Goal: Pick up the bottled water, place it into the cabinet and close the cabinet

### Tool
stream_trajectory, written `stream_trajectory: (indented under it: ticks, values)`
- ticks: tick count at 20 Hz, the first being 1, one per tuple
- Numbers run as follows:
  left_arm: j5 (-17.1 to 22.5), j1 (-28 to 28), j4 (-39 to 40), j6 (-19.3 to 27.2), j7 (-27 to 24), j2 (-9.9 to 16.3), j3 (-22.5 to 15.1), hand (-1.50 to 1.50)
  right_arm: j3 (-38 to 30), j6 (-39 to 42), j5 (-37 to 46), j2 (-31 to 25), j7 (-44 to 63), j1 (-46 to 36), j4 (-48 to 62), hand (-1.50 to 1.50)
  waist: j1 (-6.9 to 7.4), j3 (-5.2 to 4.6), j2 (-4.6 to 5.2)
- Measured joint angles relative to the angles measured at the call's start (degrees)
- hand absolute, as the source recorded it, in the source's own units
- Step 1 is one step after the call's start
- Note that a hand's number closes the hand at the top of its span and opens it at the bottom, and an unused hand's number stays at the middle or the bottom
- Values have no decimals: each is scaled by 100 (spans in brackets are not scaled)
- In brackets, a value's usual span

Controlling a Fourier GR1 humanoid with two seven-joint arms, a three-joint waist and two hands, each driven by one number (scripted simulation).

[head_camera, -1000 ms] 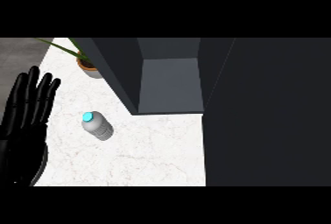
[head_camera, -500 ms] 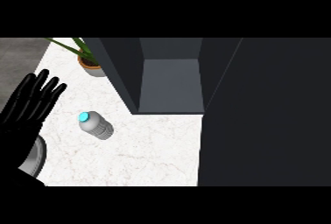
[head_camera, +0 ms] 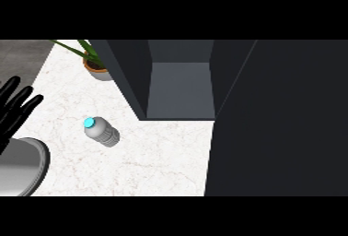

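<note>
The bottled water (head_camera: pixel 101 132) stands on the white marble counter (head_camera: pixel 149 161), a clear ribbed bottle with a light blue cap. The dark cabinet (head_camera: pixel 178 87) is to its upper right, open, with its grey inner floor showing bare. My left hand (head_camera: pixel 15 114) rests at the left edge, open, fingers slanting up to the right, well left of the bottle and apart from it. A round grey object with a dark rim fills the lower left corner. My right hand does not show.
A potted plant (head_camera: pixel 95 67) with long green leaves stands at the counter's back left, beside the cabinet's left wall. The open cabinet door (head_camera: pixel 279 120) forms a large dark panel over the right side of the view.
The view has barely shifted, so everything sits about where it did in the picture. My left hand has slid toward the left edge and the round grey object shows more. The bottle has not moved on the counter.
</note>
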Motion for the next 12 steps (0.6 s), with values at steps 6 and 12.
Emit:
stream_trajectory:
  ticks: [6, 12]
  values:
    - [326, 218, -256, -33, 480, 82, 277, -150, 416, -158, 265, 150, 399, 15, -323, -150, -1, -1, 1]
    - [-151, 150, 46, -312, 411, 3, 241, -150, 734, -296, 345, 224, 623, -23, -361, -150, -19, -2, 4]
